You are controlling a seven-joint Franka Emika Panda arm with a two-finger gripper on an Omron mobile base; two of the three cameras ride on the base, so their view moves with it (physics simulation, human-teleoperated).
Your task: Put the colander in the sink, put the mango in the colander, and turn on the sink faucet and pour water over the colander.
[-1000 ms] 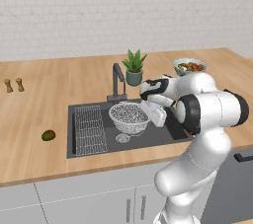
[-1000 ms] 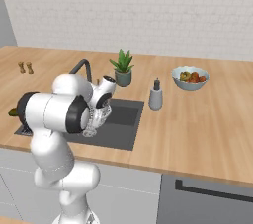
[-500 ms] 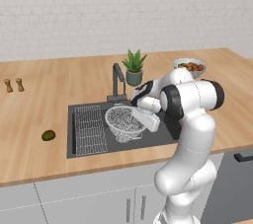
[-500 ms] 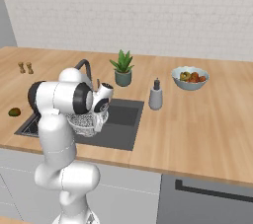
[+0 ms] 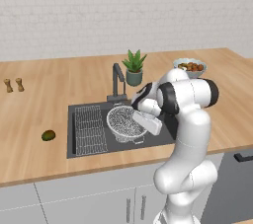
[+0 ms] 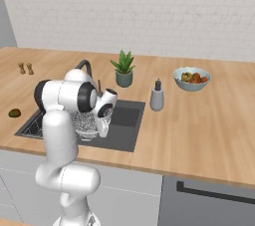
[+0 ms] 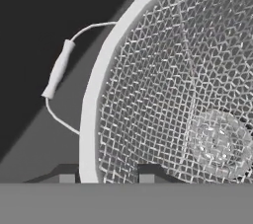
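The white wire-mesh colander [image 5: 122, 122] [image 6: 81, 120] sits low inside the dark sink [image 5: 71, 131] [image 6: 127, 115], right of the ribbed rack [image 5: 90, 129]. My gripper [image 5: 144, 120] [image 6: 102, 126] [image 7: 107, 174] is shut on the colander's right rim. In the hand view that white rim [image 7: 94, 114] runs between my two fingertips, with the mesh bowl [image 7: 188, 99] to one side and a wire handle [image 7: 58, 70] to the other. The mango [image 5: 48, 135] [image 6: 15, 113] lies on the counter left of the sink. Behind the basin stands the faucet [image 5: 117, 77] [image 6: 84, 65].
A potted plant [image 5: 133, 67] [image 6: 123, 68] stands behind the sink. On the counter to the right are a fruit bowl [image 5: 189, 66] [image 6: 191, 78] and a grey soap dispenser [image 6: 157, 96]. Two small shakers [image 5: 14, 85] [image 6: 26, 67] stand far left.
The gripper has carried the colander a little left and down into the basin. My elbow has risen.
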